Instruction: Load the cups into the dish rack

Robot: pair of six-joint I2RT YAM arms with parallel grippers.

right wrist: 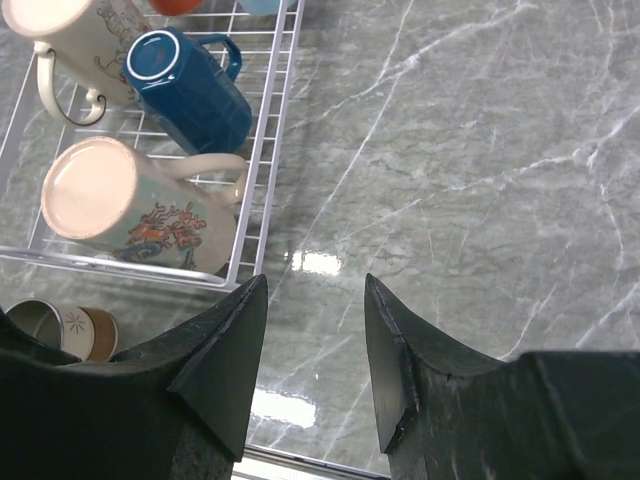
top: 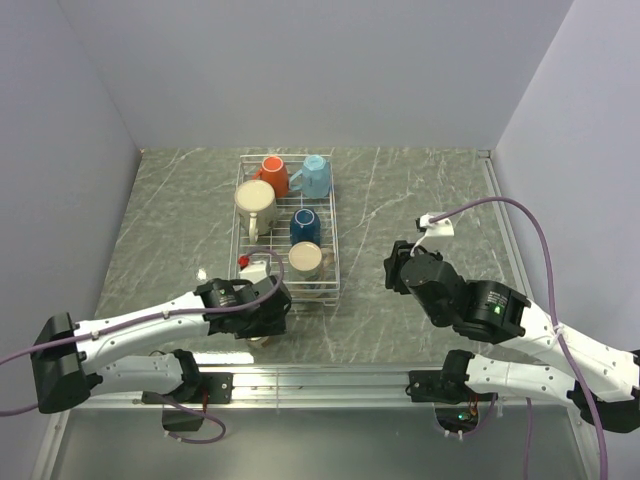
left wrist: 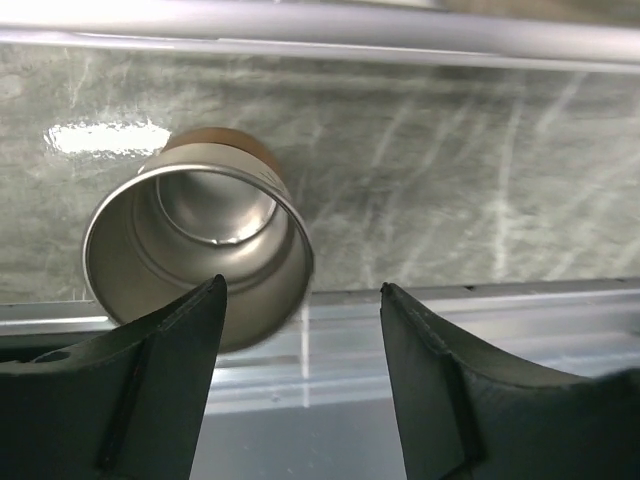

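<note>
The dish rack [top: 333, 262] stands mid-table and holds the orange cup [top: 272, 175], the light blue cup [top: 315, 175], the beige cup [top: 255, 203], the dark blue cup [top: 305, 226] and the white cup [top: 306, 260]. The steel cup [left wrist: 195, 255] stands upright on the table near the front edge, its mouth toward the left wrist camera. My left gripper [left wrist: 300, 290] is open just right of it, with the left fingertip [left wrist: 205, 305] overlapping its rim. My right gripper [right wrist: 315, 285] is open and empty above bare table, right of the rack [right wrist: 262, 150].
A metal rail [left wrist: 320, 40] runs along the table's near edge by the steel cup. The right wrist view shows the dark blue cup [right wrist: 190, 85], the white cup [right wrist: 130, 210] and the steel cup [right wrist: 60, 330] outside the rack's near corner. Walls enclose the table.
</note>
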